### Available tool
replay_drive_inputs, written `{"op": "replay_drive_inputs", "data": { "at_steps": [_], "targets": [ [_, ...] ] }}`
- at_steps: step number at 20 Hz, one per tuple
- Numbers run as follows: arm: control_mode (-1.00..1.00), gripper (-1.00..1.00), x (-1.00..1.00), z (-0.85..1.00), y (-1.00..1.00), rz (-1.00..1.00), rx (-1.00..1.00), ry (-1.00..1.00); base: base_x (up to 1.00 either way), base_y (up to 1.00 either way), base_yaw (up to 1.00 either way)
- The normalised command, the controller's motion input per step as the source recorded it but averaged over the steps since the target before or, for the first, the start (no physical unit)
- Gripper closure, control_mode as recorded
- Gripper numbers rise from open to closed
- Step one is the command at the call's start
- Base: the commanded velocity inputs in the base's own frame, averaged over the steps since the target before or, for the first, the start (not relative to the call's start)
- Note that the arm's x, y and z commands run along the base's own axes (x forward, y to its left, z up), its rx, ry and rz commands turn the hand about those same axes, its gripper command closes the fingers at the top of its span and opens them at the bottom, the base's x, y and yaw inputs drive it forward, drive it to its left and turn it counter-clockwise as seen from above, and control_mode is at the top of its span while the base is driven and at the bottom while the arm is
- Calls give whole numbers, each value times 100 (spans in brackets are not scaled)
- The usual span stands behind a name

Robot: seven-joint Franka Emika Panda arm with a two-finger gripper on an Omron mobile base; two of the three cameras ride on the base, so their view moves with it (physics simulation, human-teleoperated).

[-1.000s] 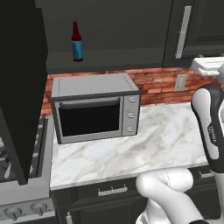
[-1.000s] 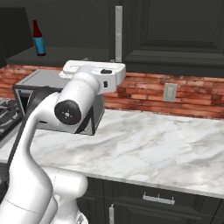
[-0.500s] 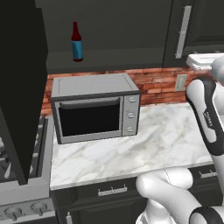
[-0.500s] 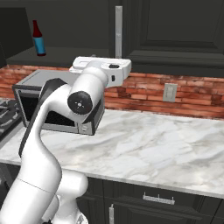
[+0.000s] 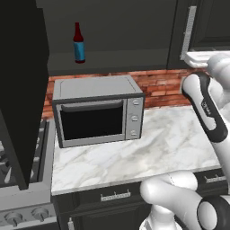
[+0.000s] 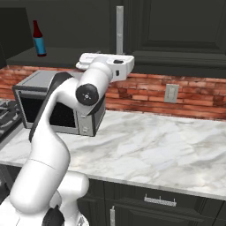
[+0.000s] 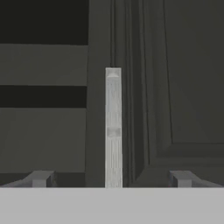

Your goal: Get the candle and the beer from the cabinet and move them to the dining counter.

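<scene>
The beer, a dark bottle with a blue label, stands upright on the open shelf of the black cabinet, up left above the microwave; it also shows as the beer in the right base view. My gripper is open and holds nothing. It faces the closed cabinet door, with that door's long silver handle standing between the fingertips but farther off. The hand hovers in front of the handle's lower part. The candle and the dining counter are out of view.
A grey microwave sits on the marble counter against a red brick wall with an outlet. The cabinet's open left door juts out over a stove. Dark drawer fronts run below the counter.
The arm has lifted the hand a little higher and nearer to the cabinet door's handle. The jaws stay open and the beer has not moved.
</scene>
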Motion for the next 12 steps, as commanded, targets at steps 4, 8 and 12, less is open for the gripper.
{"op": "replay_drive_inputs", "data": {
  "at_steps": [4, 8, 12],
  "targets": [
    [-100, -100, 31, 0, -11, 0, 0, 0, 0, 0, 0],
    [-100, -100, 30, 0, -10, 0, 0, 0, 0, 0, 0],
    [-100, -100, 27, 0, -6, 0, 0, 0, 0, 0, 0]
  ]
}}
